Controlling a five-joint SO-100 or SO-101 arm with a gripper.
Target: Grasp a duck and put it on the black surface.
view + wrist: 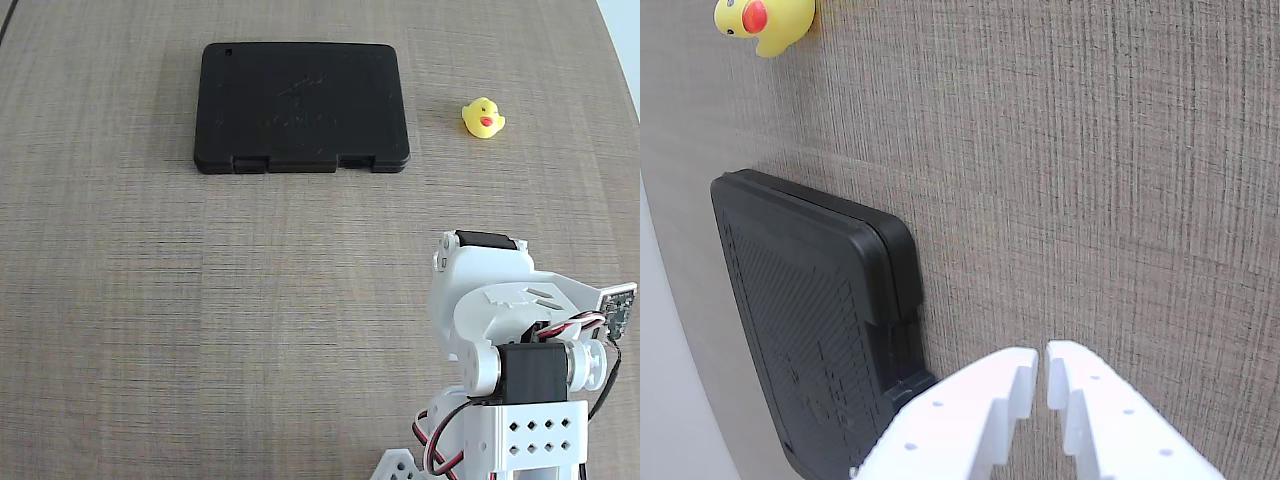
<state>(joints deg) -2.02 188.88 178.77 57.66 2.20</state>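
The gripper (pixel 1042 365), fingers nearly together and empty, hangs from the folded arm (pixel 520 340) at the tabletop's (pixel 200 320) near edge. The duck (pixel 483 118) sits beside the black surface (pixel 300 105), whose embossed marks are unreadable.

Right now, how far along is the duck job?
Nothing looks done yet: the duck sits on the table, apart from the black surface, which is bare. Nothing is in hand; the gripper is empty, jaws nearly together. Left: reach, grasp, carry, and set the duck down on the slab.
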